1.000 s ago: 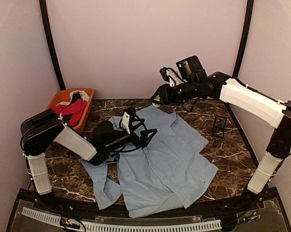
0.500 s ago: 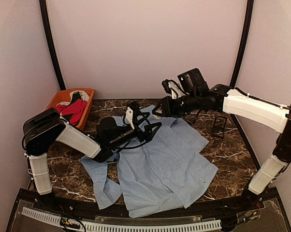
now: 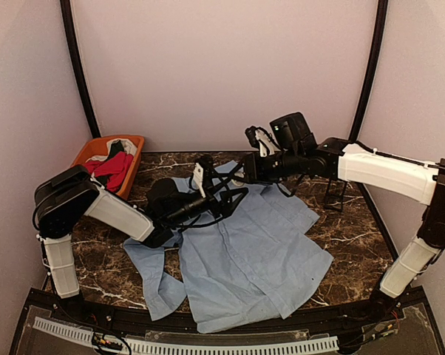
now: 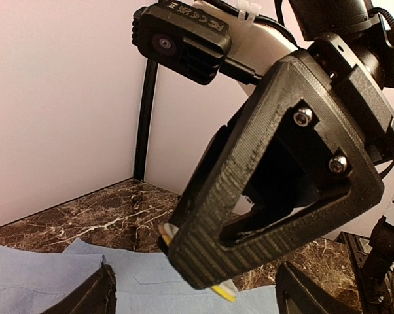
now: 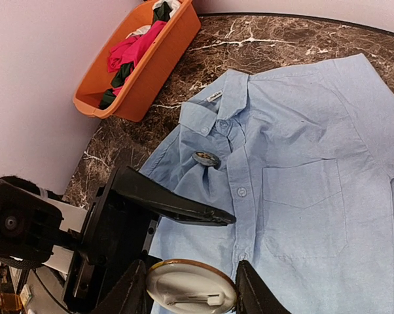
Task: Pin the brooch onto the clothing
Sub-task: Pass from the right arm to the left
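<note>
Right gripper [image 3: 241, 175] swung nearer left gripper [image 3: 228, 194], left jaws spread, right wrist view reveals brooch [image 5: 190, 288] pinched above shirt [image 5: 302, 170]

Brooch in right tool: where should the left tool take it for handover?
Probably the free far rim of the brooch, pinching front and back faces, coming from beyond the disc. The right tool spans its side edges; the back's pin bar sits wrist-side.

Dark marble table [image 3: 355, 238] carries the blue shirt [image 3: 259, 251], an orange basket [image 3: 132, 176] and a black stand [image 3: 335, 194]
</note>
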### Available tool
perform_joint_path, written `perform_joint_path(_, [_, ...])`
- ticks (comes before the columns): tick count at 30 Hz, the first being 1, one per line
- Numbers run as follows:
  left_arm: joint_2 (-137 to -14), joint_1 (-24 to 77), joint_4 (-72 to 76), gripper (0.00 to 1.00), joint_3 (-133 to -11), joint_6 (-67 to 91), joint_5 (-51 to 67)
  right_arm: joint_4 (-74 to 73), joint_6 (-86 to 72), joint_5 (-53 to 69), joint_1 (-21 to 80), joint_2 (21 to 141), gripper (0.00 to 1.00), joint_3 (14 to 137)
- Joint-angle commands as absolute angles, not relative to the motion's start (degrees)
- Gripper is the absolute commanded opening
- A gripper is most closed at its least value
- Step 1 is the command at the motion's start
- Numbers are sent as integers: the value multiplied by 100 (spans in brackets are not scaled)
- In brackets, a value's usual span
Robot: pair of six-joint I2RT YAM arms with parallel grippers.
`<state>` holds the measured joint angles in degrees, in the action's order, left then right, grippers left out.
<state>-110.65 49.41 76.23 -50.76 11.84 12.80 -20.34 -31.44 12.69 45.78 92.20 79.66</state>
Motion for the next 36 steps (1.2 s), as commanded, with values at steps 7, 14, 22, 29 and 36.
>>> perform_joint_path(7, [-10805,4974,9308,74,-5212,1323,1370,-1508,-3207,1364,4666,9117,41,7695])
perform_joint_path(14, [-10843,4969,9313,60,-5220,1335,1331,-1451,-3218,1400,4703,9147,41,7697])
perform_joint_path(22, [-10872,4973,9308,43,-5209,1393,1273,-1409,-3191,1387,4723,9115,41,7679])
perform_joint_path(29, [-10880,4973,9308,27,-5190,1413,1182,-1358,-3200,1372,4737,9080,41,7594])
perform_joint_path(36, [-10881,4974,9309,14,-5185,1418,1134,-1336,-3182,1371,4737,9053,41,7585])
